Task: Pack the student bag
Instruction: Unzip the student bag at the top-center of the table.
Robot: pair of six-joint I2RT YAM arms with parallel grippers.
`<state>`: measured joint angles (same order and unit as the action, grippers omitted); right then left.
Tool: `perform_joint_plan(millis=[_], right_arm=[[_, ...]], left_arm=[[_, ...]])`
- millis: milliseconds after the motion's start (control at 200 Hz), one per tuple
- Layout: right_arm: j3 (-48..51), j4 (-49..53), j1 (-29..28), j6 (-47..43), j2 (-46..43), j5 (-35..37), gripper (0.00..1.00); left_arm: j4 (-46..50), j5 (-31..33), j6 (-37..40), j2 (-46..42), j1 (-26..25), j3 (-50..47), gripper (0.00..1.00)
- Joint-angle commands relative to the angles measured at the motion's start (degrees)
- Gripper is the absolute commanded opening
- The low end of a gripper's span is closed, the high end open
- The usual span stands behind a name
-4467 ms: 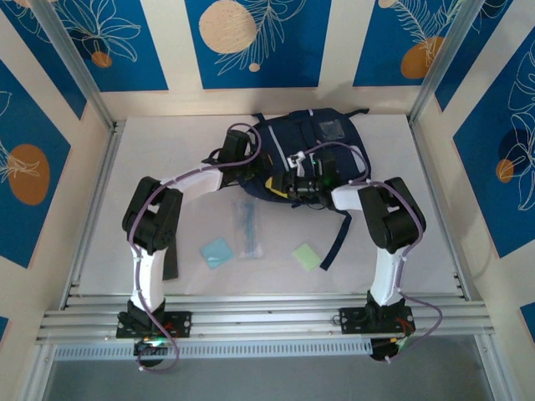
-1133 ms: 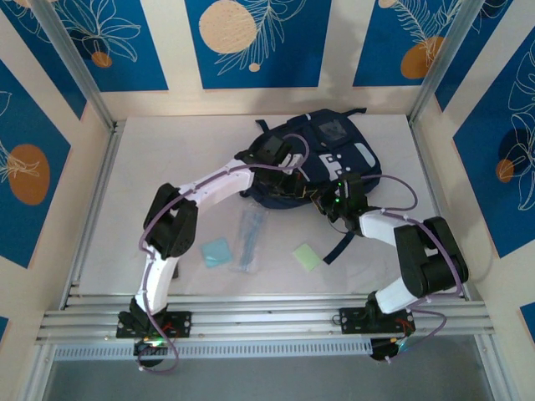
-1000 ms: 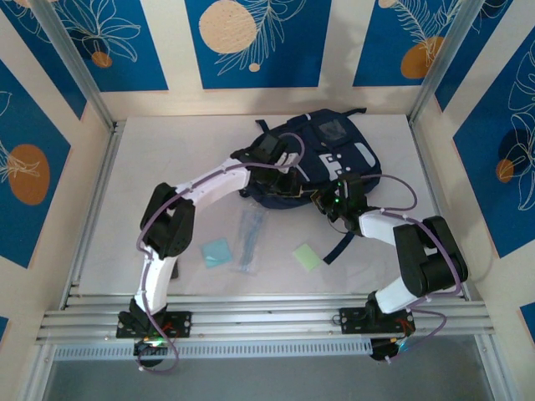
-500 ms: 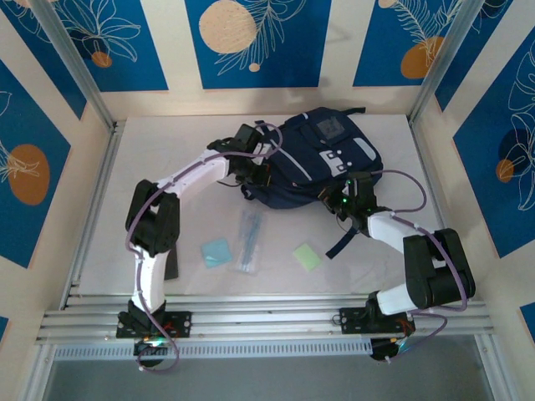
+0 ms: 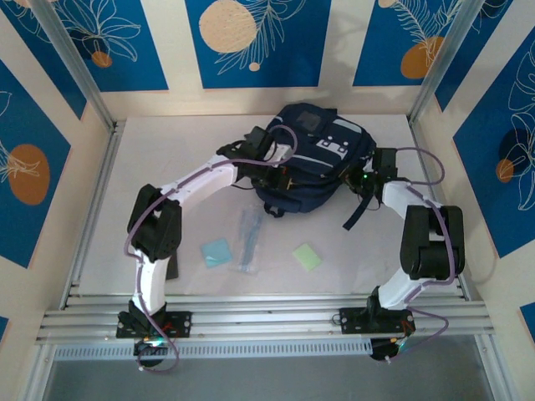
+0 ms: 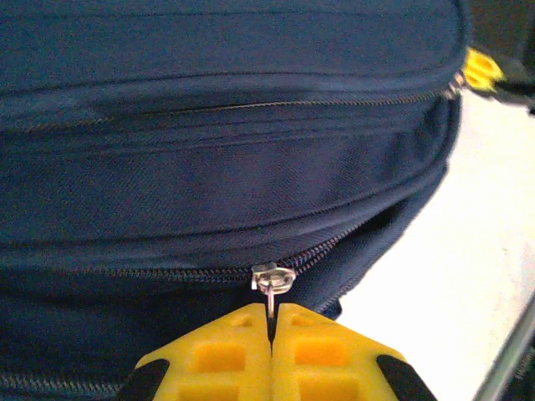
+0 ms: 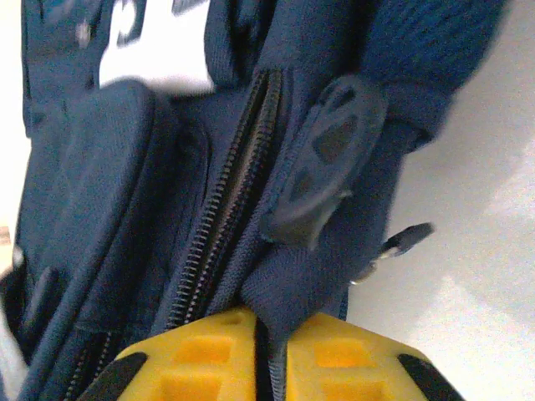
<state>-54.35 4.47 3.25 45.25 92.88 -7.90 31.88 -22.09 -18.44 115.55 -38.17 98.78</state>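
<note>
Now left fingers [image 6: 219, 361] pinch the zipper pull [image 6: 272, 281]; right fingers [image 7: 199, 368] clamp the student bag [image 7: 109, 192] itself.

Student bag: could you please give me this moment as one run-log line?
left gripper: shut on zipper pull | right gripper: pinching student bag fabric | loose on table: blue pad, green pad

A pale table [image 5: 167, 167] carries the navy student bag [image 5: 313, 159] toward its far right side, with one dark strap [image 5: 354, 214] trailing onto the bare surface. Nearer the front lie a blue sticky-note pad [image 5: 216, 251], a clear packet of slender dark items [image 5: 249, 238] just beside it, and a green pad [image 5: 307, 256] farther right. A dark strip [image 5: 171, 267] lies at front left.
</note>
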Motion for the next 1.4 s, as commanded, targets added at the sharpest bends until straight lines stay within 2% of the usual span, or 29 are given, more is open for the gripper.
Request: perform_joint_plan(millis=[0,50,190,270,370,655,725,755,795,820,865,980,1135,1395], right_arm=[[-2.2,2.1,1.0,-0.4,-4.6,-0.7,0.39],[-0.7,3.4,0.7,0.6,-8.1,-1.9,0.51],[4.2,7.7,-0.5,3.9,-18.2,-4.9,0.76],[7.0,8.4,-2.0,6.3,-22.2,-5.3,0.81],[9.8,4.1,-3.6,10.5,-24.1,-7.1,0.83],[8.9,-4.7,-8.5,22.5,-13.8,-8.7,0.83],[9.2,-7.0,-8.9,24.2,-11.0,-7.5,0.79],[9.2,-7.5,-9.0,24.2,-9.8,-6.3,0.75],[9.3,-8.8,-8.8,24.2,-8.5,-5.8,0.54],[9.6,-10.1,-8.7,24.2,-7.9,-5.9,0.32],[9.9,-11.8,-8.6,23.9,-7.2,-5.7,0.01],[9.7,-10.7,-8.5,20.3,-8.4,-5.4,0.0],[9.2,-4.5,-7.9,12.8,-13.2,-3.1,0.0],[6.1,1.0,-5.1,5.3,-14.0,-7.9,0.0]], left_arm=[[-0.3,-6.1,-4.2,-1.8,-1.5,3.5,0.0],[-0.8,-5.8,-4.8,-0.5,-2.1,5.4,0.0],[-1.8,-5.2,-6.8,2.5,-3.1,10.2,0.0],[-2.2,-4.5,-7.0,3.2,-3.7,11.4,0.0],[-2.2,-4.0,-7.0,3.0,-4.5,11.1,0.0],[-4.8,-2.8,-7.2,0.2,-6.9,5.6,0.0],[-5.1,-3.1,-6.8,-0.3,-7.2,4.7,0.0],[-5.1,-3.3,-6.6,-0.4,-7.3,4.3,0.0],[-5.2,-3.8,-6.2,-0.5,-7.3,4.0,0.0],[-5.2,-3.9,-6.0,-0.7,-7.3,3.6,0.0],[-4.6,-3.2,-5.4,-0.9,-7.3,3.2,0.0],[-0.5,2.5,-2.7,-1.6,-5.9,1.6,0.0],[3.7,9.4,2.0,-2.9,0.0,-3.2,0.0],[6.2,14.7,7.4,-4.2,4.3,-6.7,0.0]])
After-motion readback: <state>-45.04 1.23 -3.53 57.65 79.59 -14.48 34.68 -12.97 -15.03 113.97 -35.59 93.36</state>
